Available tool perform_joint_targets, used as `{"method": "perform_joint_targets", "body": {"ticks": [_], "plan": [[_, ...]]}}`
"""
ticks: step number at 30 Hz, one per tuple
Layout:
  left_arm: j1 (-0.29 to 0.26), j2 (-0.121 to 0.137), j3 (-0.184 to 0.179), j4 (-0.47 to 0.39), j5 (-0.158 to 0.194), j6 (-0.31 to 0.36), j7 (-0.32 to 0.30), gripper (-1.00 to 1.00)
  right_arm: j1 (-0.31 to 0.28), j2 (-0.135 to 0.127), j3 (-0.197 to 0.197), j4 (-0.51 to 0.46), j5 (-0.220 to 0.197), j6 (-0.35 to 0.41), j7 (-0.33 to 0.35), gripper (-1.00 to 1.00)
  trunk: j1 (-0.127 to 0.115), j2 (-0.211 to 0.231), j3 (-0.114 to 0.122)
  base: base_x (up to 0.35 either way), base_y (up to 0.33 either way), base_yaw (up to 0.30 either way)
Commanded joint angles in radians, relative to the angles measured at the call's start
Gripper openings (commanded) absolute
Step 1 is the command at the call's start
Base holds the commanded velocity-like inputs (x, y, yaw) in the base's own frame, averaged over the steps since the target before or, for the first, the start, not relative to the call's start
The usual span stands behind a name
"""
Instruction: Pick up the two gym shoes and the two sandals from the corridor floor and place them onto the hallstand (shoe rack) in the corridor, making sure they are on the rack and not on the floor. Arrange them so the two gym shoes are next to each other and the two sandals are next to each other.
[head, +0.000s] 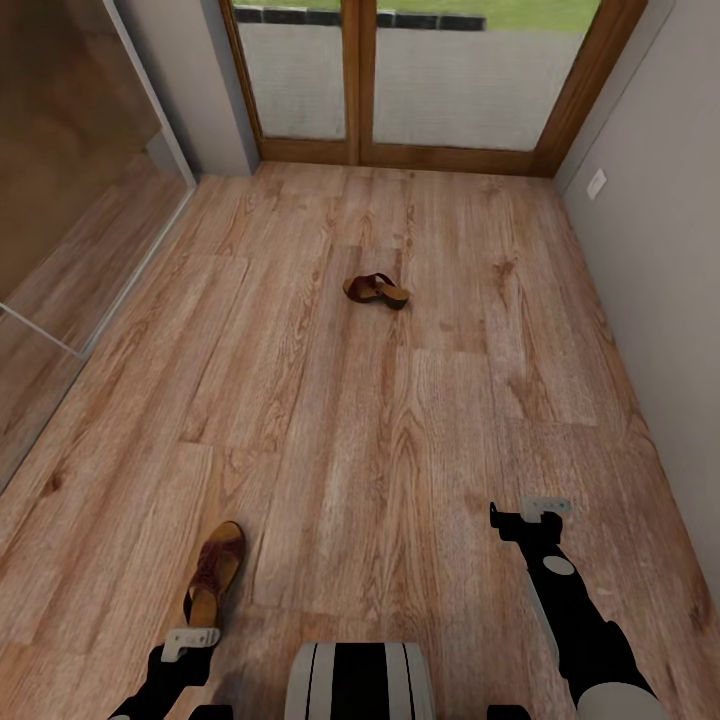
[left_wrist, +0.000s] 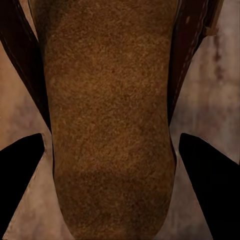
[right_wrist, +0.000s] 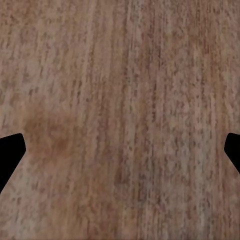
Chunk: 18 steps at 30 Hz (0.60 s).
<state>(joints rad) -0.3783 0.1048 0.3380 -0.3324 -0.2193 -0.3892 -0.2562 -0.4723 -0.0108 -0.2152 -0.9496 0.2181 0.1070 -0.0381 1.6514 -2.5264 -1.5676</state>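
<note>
Near sandal (head: 213, 582): on corridor floor (head: 400, 420), between spread left gripper (left_wrist: 117, 165) fingers, ungrasped. Far sandal (head: 376, 290): floor. Right gripper (right_wrist: 120, 150): spread, empty.

Near sandal (head: 212, 582): dark brown straps, tan footbed, upright on sole, lying lengthwise on corridor floor (head: 400, 450), at lower left of head view. Left wrist view: its suede-like tan footbed (left_wrist: 110, 120) seen from directly above, dark straps at both edges. Far sandal (head: 377, 290): dark brown, farther up floor toward glazed doors, lying crosswise, well apart from first.
</note>
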Motion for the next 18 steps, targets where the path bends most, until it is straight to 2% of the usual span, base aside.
{"method": "perform_joint_targets", "body": {"ticks": [1, 16, 18], "plan": [[-0.001, 0.000, 0.010, 0.000, -0.009, -0.004, -0.005, -1.00, 0.000, 0.000, 0.000, -0.001, 0.010, 0.007, -0.002, 1.00, 0.000, 0.000, -0.001, 0.000, 0.000, 0.000], [-0.001, 0.000, 0.010, 0.001, -0.009, -0.004, -0.005, -1.00, 0.000, 0.000, 0.000, -0.001, 0.010, 0.007, -0.002, 1.00, 0.000, 0.000, -0.001, 0.000, 0.000, 0.000], [-0.001, 0.000, 0.010, 0.001, -0.009, -0.004, -0.005, -1.00, 0.000, 0.001, 0.000, -0.001, 0.010, 0.007, -0.002, 1.00, -0.001, 0.000, 0.007, 0.000, 0.000, 0.000]]}}
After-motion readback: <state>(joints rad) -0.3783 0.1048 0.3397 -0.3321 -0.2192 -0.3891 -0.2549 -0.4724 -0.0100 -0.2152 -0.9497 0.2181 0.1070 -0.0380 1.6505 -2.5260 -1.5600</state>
